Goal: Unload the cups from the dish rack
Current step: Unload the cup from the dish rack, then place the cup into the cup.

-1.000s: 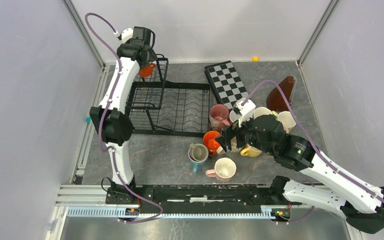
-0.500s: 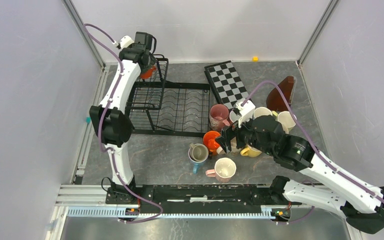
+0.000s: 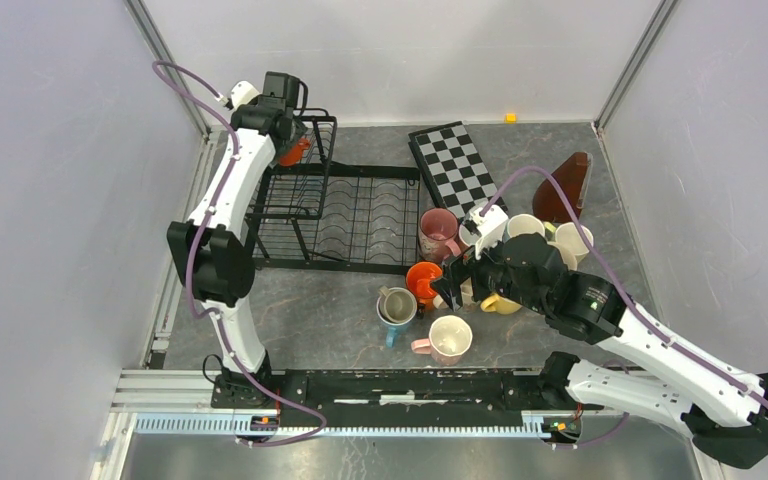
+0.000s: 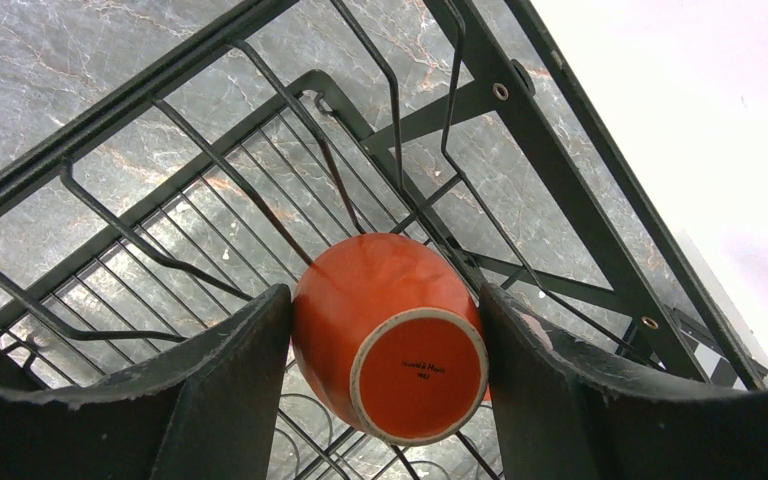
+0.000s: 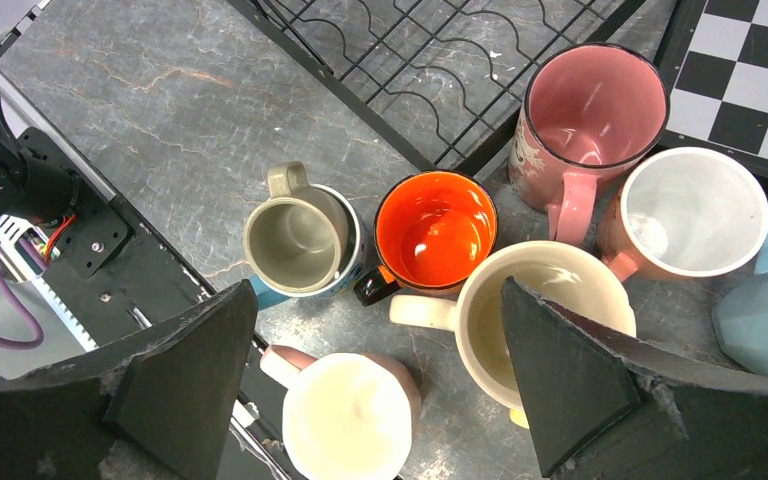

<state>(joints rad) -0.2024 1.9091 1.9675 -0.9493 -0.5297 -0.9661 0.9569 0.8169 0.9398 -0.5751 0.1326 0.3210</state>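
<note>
An orange cup lies tilted, base toward the camera, in the tall basket part of the black wire dish rack at its far left corner. My left gripper has a finger against each side of it. In the top view the orange cup shows just under the left gripper. My right gripper hangs open, holding nothing, above several cups standing on the table: pink, orange, beige inside blue, cream, and one with a pale inside.
A checkerboard lies right of the rack, and a brown object stands further right. More cups, a white-lined pink one and a light blue one, crowd the right gripper's side. Grey walls close in left, right and back.
The left gripper's jaws have narrowed onto the orange cup, and the left arm has shifted slightly left and back. The right arm has hardly moved.
</note>
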